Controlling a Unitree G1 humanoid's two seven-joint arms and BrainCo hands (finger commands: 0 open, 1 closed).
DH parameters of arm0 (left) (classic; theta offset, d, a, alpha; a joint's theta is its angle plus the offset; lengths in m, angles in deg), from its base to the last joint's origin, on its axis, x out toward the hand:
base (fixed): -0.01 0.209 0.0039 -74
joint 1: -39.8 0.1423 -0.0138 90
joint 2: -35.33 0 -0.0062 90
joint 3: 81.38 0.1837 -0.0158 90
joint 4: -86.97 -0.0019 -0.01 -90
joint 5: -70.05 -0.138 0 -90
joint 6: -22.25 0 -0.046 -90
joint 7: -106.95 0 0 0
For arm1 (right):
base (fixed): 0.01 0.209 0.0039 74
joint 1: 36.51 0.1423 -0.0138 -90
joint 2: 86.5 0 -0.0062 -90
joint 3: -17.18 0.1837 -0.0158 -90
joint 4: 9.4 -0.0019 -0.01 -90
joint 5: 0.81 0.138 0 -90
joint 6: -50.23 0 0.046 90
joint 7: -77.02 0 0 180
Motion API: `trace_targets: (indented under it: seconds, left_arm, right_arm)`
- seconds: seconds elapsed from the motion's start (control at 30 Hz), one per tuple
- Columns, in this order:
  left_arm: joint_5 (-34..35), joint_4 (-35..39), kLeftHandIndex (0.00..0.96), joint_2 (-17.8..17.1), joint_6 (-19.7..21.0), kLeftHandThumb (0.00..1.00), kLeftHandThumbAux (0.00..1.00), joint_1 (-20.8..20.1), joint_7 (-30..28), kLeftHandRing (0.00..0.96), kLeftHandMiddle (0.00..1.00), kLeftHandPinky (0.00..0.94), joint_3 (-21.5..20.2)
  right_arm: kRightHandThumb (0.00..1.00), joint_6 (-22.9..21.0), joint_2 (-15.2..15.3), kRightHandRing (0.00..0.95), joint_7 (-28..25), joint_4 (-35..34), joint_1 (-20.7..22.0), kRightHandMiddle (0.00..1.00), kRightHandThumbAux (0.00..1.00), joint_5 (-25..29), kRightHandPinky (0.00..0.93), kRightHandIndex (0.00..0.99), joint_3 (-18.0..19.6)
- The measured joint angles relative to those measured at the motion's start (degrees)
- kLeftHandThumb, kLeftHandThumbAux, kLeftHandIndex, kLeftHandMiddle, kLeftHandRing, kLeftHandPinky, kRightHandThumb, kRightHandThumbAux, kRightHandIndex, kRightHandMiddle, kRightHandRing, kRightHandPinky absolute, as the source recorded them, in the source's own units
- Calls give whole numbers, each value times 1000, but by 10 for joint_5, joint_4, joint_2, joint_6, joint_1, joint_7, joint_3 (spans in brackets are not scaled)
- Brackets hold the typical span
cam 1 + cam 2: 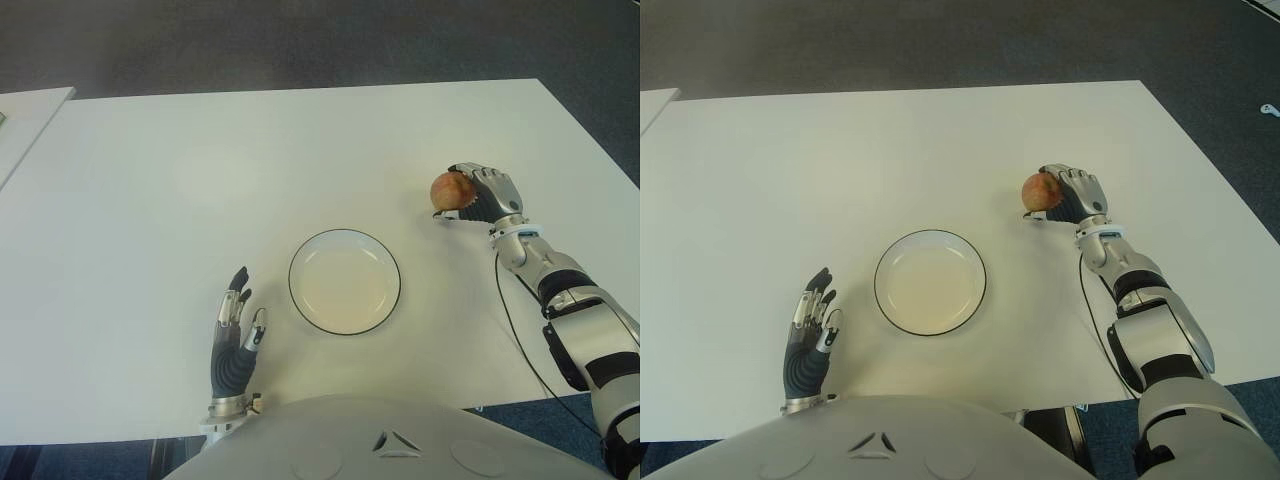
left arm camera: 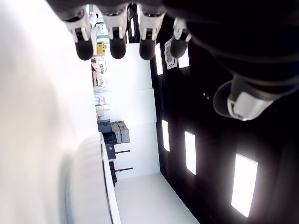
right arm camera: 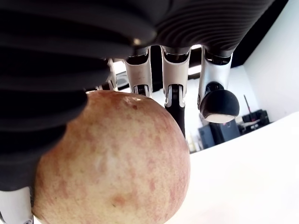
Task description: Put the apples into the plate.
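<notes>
A red-yellow apple (image 1: 447, 190) is at the right of the white table (image 1: 200, 180), right of and slightly beyond the plate. My right hand (image 1: 482, 190) is curled around it from the right; in the right wrist view the fingers (image 3: 173, 79) wrap over the apple (image 3: 112, 158). A small shadow lies just below the fruit. The white plate (image 1: 345, 285) with a dark rim stands near the table's front middle and holds nothing. My left hand (image 1: 238, 325) shows left of the plate near the front edge, fingers straight and holding nothing.
A second white surface (image 1: 20, 120) shows at the far left edge. Dark floor lies beyond the table's far edge and to its right. A cable (image 1: 515, 330) runs along my right forearm.
</notes>
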Motion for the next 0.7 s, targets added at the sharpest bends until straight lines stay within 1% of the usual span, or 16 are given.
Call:
trace_targets:
  seconds: [0.53, 0.6, 0.7]
  left_arm:
    - [0, 3, 0, 1, 4, 0, 425, 1, 0, 0, 0, 0, 0]
    - [0, 5, 0, 1, 4, 0, 427, 2, 0, 0, 0, 0, 0]
    - [0, 8, 0, 1, 4, 0, 430, 3, 0, 0, 0, 0, 0]
  right_arm:
    - [721, 0, 0, 880, 0, -7, 4, 890, 710, 0, 867, 441, 5]
    - [721, 3, 2, 880, -1, -20, 4, 890, 710, 0, 866, 441, 7]
    - [720, 11, 7, 880, -9, -72, -7, 888, 710, 6, 866, 441, 17]
